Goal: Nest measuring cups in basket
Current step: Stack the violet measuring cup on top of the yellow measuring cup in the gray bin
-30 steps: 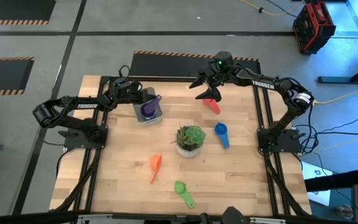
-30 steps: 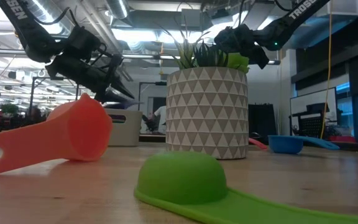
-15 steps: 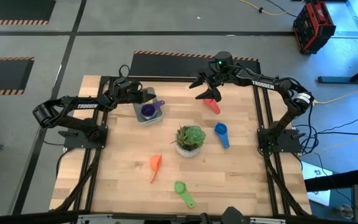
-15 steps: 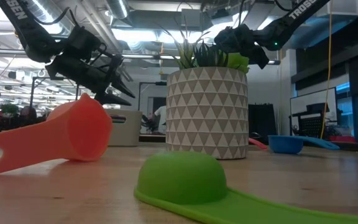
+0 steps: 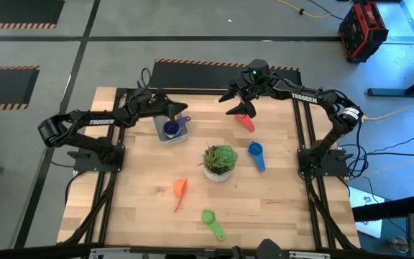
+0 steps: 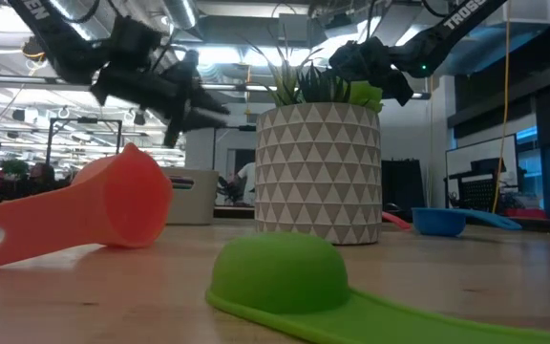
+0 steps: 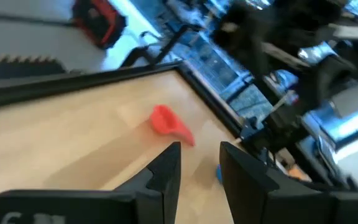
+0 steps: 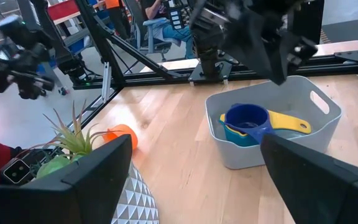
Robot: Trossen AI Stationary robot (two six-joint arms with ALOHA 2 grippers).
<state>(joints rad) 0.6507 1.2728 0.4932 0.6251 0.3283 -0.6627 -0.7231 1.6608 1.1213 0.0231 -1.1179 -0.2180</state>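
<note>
Measuring cups lie scattered in the high view: a purple cup (image 5: 171,128) sits in the basket (image 5: 172,130) at the table's left rear, with the left gripper (image 5: 176,109) just behind it. A red cup (image 5: 246,122) lies under the right gripper (image 5: 244,108); blue (image 5: 256,155), orange (image 5: 179,193) and green (image 5: 211,223) cups surround the plant pot (image 5: 220,162).

Low view: orange and green cups lie nearest, the left gripper (image 6: 203,96) above the basket (image 6: 191,196).

Left wrist view: its 2 fingers (image 7: 166,171) stand narrowly apart, empty.

Right wrist view: its fingers (image 8: 98,168) spread wide, empty; the basket (image 8: 275,127) holds nested blue, light blue and yellow cups.
</note>
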